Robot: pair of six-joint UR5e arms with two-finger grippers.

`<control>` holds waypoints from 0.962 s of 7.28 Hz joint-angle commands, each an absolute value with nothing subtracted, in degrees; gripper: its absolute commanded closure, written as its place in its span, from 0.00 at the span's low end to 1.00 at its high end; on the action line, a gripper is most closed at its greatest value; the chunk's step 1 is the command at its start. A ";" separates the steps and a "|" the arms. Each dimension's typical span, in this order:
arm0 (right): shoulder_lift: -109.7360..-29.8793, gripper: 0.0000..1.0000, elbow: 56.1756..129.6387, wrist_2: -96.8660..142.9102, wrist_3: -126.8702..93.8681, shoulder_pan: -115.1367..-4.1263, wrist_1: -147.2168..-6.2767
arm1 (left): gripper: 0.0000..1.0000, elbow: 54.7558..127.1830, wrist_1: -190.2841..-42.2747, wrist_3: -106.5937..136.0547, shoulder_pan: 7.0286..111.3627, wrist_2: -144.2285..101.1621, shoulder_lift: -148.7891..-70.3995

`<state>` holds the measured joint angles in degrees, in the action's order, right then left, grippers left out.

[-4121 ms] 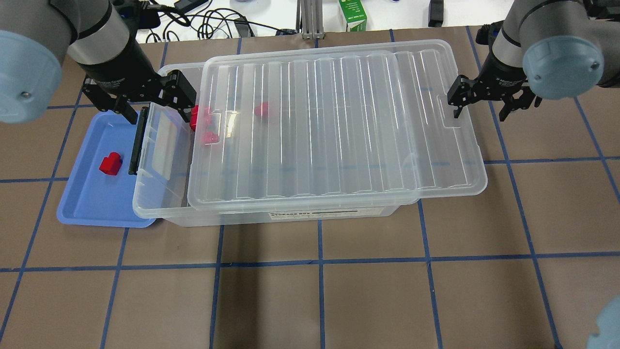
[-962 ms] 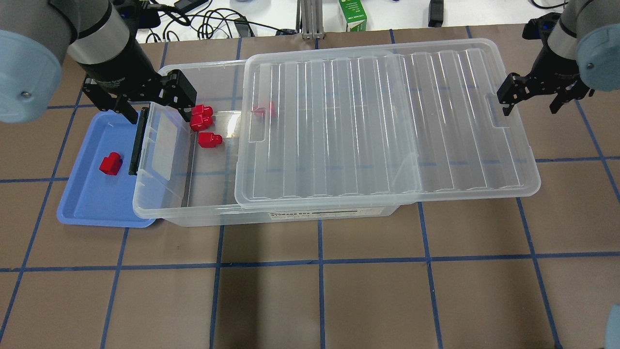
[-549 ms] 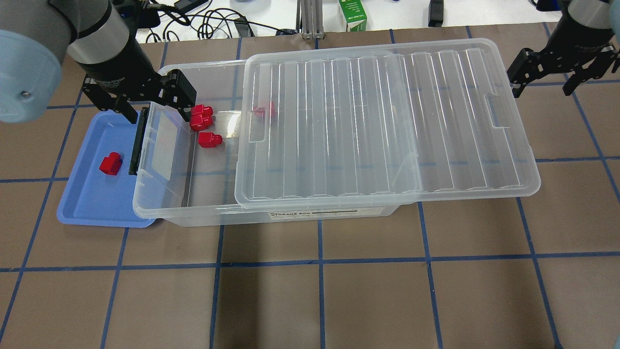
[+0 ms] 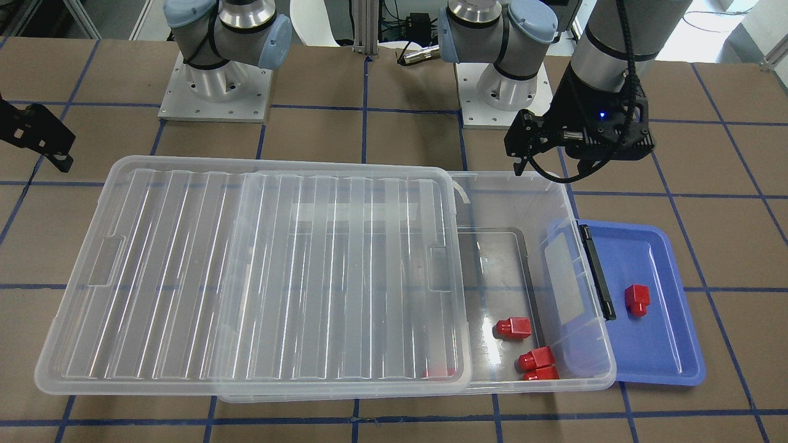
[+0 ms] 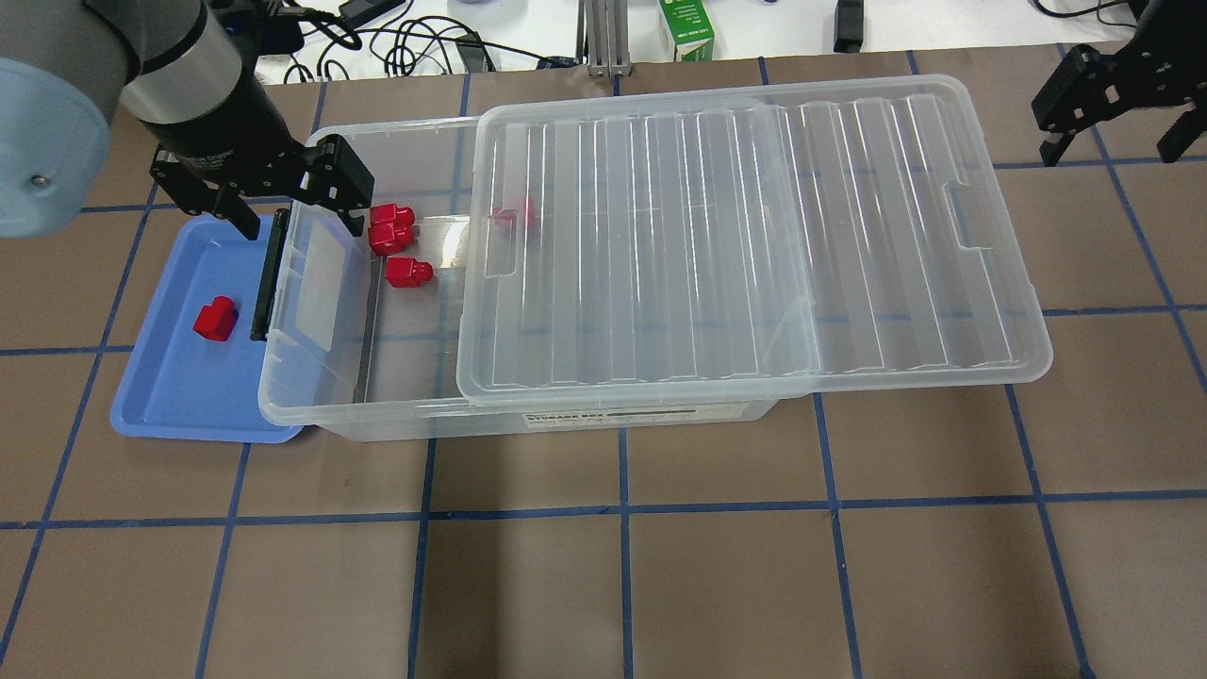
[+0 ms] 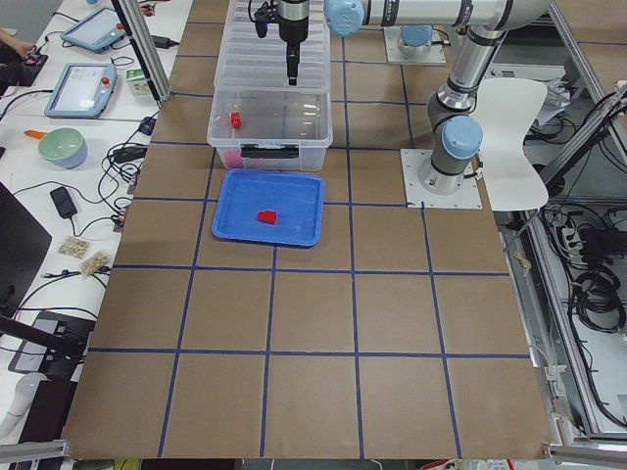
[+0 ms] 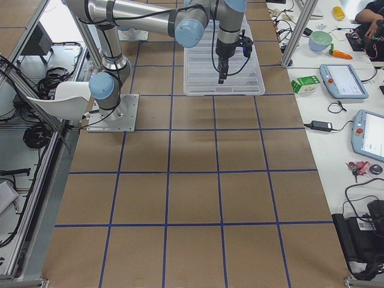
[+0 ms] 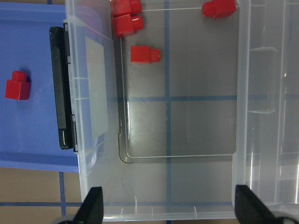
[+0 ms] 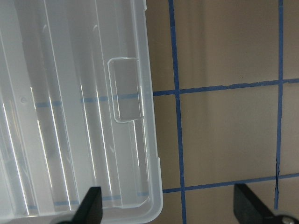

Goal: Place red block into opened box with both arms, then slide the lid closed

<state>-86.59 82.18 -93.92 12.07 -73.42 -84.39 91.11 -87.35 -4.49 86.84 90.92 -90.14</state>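
One red block [image 5: 215, 318] lies in the blue tray [image 5: 179, 387], left of the box [image 5: 377, 429]. Three more red blocks [image 5: 391, 236] sit in the box's uncovered left end, and another shows faintly through the lid [image 5: 754, 245]. The lid rests on the box, shifted right, overhanging its right end. My left gripper [image 5: 302, 226] hovers open and empty over the box's far left corner, near the black bar [image 8: 63, 88]. My right gripper [image 5: 1109, 156] is open and empty, past the lid's far right corner and apart from it; the lid's notch [image 9: 125, 88] shows in its wrist view.
A green carton [image 5: 686, 30], cables and a metal post line the table's far edge. Blue tape lines cross the brown table. The side views show tablets, a bowl and other gear on benches beyond the table.
The lid slid right with my right gripper at its notch, uncovering the box's left end. That gripper then drew off to the far right. My left gripper shifted only slightly.
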 commanded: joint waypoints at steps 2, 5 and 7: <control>-86.40 0.00 82.61 -93.78 12.83 -74.00 -84.28 | 0.00 92.19 -86.75 -20.68 74.40 89.48 -92.54; -87.01 0.00 82.36 -94.04 11.96 -74.00 -84.02 | 0.00 94.81 -80.29 -41.08 64.46 86.77 -98.85; -87.10 0.00 82.44 -94.65 11.87 -74.00 -83.94 | 0.00 99.03 -67.73 -47.53 61.79 86.75 -103.60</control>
<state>-87.05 82.46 -94.13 11.96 -74.05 -84.00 96.63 -74.77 -43.63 63.43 86.96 -100.67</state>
